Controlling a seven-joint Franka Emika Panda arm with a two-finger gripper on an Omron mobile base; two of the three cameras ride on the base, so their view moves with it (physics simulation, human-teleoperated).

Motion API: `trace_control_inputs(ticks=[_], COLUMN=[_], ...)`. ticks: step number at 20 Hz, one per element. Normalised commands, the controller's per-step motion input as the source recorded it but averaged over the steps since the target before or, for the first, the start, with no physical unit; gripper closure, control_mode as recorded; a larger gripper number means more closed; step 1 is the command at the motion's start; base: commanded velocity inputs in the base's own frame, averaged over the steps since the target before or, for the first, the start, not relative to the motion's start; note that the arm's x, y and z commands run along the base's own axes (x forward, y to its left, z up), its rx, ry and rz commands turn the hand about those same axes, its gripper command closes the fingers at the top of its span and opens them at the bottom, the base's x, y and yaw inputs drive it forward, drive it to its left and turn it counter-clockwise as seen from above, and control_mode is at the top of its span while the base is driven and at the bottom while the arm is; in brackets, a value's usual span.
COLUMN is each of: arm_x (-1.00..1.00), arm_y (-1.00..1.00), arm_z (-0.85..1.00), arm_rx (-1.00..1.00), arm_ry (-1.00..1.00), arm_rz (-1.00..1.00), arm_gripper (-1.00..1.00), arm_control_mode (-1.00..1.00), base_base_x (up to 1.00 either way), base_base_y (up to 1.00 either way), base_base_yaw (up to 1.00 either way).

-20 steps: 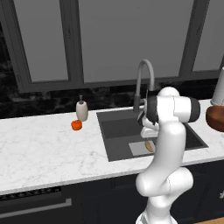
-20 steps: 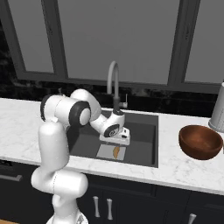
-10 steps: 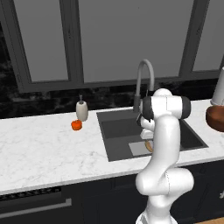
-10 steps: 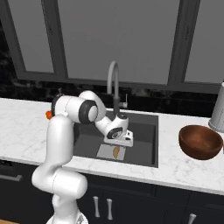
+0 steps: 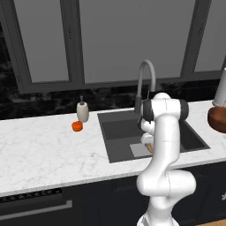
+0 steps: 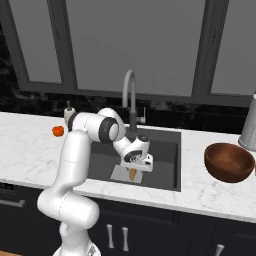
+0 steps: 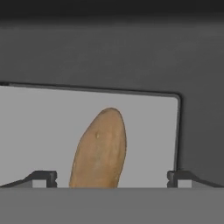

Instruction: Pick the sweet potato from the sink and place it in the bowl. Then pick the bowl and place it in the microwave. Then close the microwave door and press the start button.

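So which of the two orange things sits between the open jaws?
The sweet potato, long and tapered, lying on the lighter patch in the sink. The small round orange thing sits apart on the counter.

On my white marble counter (image 5: 39, 145), toward its back edge, a small round orange thing (image 5: 77, 126) sits just beside a pale soap dispenser (image 5: 82, 111) (pump top upward). A grey cylinder (image 6: 249, 126) stands at the counter's far right, near the back.

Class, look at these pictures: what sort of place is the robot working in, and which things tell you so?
Most likely a home kitchen, a rendered one. A dark sink with a gooseneck faucet is set into a white marble counter, with dark cabinets below. A bowl sits on the counter, and a sweet potato lies in the sink.
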Motion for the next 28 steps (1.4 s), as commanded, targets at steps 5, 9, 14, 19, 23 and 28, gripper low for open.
trace_control_inputs(ticks=[5,9,14,19,23,28], arm_x=[0.0,0.03,0.0,-0.02,0.0,-0.13], arm_y=[0.0,0.08,0.25,0.17,0.05,-0.02], arm_z=[-0.35,-0.29,-0.28,-0.09,0.0,0.13], arm_rx=[0.01,0.0,0.0,0.0,0.0,0.0], arm_ry=[0.0,0.0,0.0,0.01,0.06,0.02], arm_rz=[0.0,0.0,0.0,0.0,0.0,0.0], arm_gripper=[-1.0,-1.0,1.0,1.0,1.0,1.0], arm_control_mode=[-1.0,-1.0,-1.0,-1.0,-1.0,-1.0], base_base_x=[0.0,0.0,0.0,0.0,0.0,0.0], base_base_y=[0.0,0.0,0.0,0.0,0.0,0.0], base_base_yaw=[0.0,0.0,0.0,0.0,0.0,0.0])
